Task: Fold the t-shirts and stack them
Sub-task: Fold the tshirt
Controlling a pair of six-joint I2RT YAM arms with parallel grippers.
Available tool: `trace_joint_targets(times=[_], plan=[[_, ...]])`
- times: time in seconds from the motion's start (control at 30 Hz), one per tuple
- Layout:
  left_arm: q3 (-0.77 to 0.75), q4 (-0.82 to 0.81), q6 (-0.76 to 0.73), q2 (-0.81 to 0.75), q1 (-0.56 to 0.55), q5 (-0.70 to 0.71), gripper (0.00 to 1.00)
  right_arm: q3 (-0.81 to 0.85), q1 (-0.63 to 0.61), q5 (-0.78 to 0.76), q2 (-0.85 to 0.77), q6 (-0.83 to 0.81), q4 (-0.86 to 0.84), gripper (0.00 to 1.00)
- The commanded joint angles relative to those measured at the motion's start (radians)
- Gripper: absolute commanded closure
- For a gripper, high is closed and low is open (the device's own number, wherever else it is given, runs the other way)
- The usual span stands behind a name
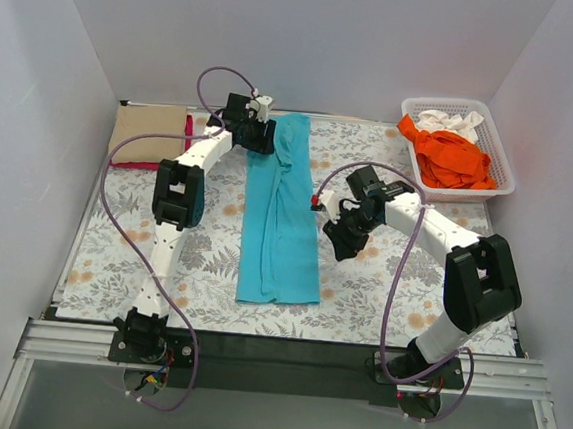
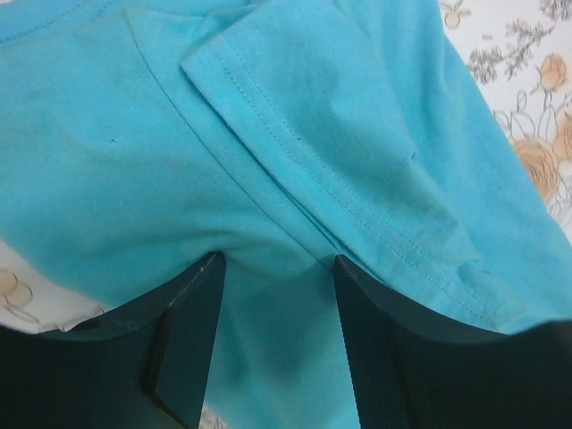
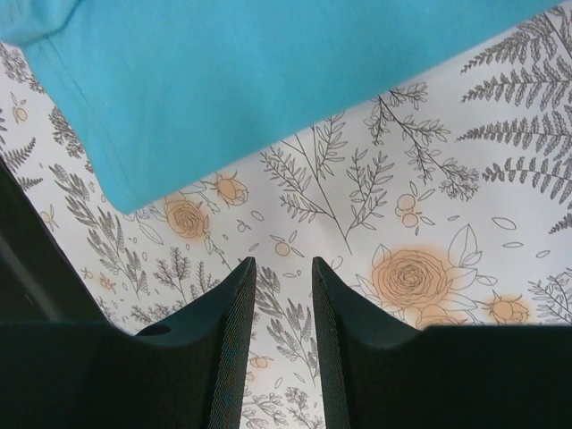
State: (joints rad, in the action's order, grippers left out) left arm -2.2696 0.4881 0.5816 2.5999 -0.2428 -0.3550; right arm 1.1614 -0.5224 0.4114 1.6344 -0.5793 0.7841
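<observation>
A turquoise-teal t-shirt (image 1: 281, 214) lies folded into a long narrow strip down the middle of the floral table cloth (image 1: 391, 284). My left gripper (image 1: 258, 140) is at the strip's far end, on its left side. In the left wrist view it (image 2: 279, 259) is open, its fingers spread over the teal cloth (image 2: 268, 134) just below a folded-in sleeve (image 2: 357, 161). My right gripper (image 1: 339, 244) hangs just right of the strip. The right wrist view shows it (image 3: 282, 261) open a little, with only bare table cloth between the fingers and the teal shirt's edge (image 3: 268, 80) ahead.
A folded tan t-shirt (image 1: 148, 132) lies at the back left on a magenta-red one (image 1: 188, 131). At the back right, a white lattice basket (image 1: 504, 163) holds a crumpled orange t-shirt (image 1: 450, 159) and a white one (image 1: 447, 120). White walls enclose the table.
</observation>
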Motion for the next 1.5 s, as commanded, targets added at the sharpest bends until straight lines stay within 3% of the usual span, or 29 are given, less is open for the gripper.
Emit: trace_joint_targets(times=[0.0, 0.2, 0.3, 0.43, 0.47, 0.53, 0.57, 0.63, 0.7, 0.77, 0.83, 0.9, 1.07, 1.47], plan=[[-0.042, -0.034, -0.035, 0.06, -0.004, 0.043, 0.5, 0.009, 0.019, -0.037, -0.024, -0.033, 0.024, 0.67], [-0.027, -0.118, 0.003, -0.001, 0.002, 0.022, 0.46, 0.087, 0.07, -0.04, -0.018, -0.05, 0.027, 0.67], [0.143, -0.195, -0.015, -0.22, 0.01, -0.1, 0.45, 0.113, 0.068, -0.005, -0.047, -0.062, 0.02, 0.66], [0.517, -0.293, -0.077, -0.675, 0.017, -0.258, 0.43, 0.101, 0.058, 0.107, -0.126, -0.068, -0.026, 0.65], [0.662, -0.292, -0.11, -0.745, 0.023, -0.275, 0.43, 0.046, 0.047, 0.119, -0.19, -0.076, -0.087, 0.64], [0.804, -0.278, -0.153, -0.893, 0.031, -0.308, 0.42, -0.046, -0.005, 0.115, -0.316, -0.105, -0.175, 0.62], [0.963, -0.261, -0.202, -1.032, 0.04, -0.35, 0.41, -0.139, -0.028, 0.107, -0.356, -0.114, -0.231, 0.62], [1.114, -0.238, -0.276, -1.188, 0.043, -0.392, 0.39, -0.231, -0.109, 0.077, -0.45, -0.148, -0.347, 0.6], [1.311, -0.162, -0.389, -1.394, 0.037, -0.45, 0.39, -0.329, -0.172, 0.055, -0.494, -0.181, -0.399, 0.6], [1.409, -0.049, -0.442, -1.509, 0.03, -0.469, 0.39, -0.396, -0.273, 0.026, -0.548, -0.215, -0.437, 0.6], [1.527, 0.07, -0.624, -1.638, 0.025, -0.561, 0.39, -0.483, -0.38, -0.028, -0.577, -0.231, -0.504, 0.61], [1.607, 0.161, -0.695, -1.749, 0.007, -0.598, 0.39, -0.531, -0.436, -0.063, -0.599, -0.246, -0.552, 0.62], [1.791, 0.136, -0.779, -1.844, -0.067, -0.538, 0.39, -0.605, -0.537, -0.134, -0.556, -0.271, -0.646, 0.64], [1.885, -0.031, -0.85, -1.701, -0.147, -0.429, 0.41, -0.631, -0.551, -0.146, -0.427, -0.312, -0.669, 0.68]])
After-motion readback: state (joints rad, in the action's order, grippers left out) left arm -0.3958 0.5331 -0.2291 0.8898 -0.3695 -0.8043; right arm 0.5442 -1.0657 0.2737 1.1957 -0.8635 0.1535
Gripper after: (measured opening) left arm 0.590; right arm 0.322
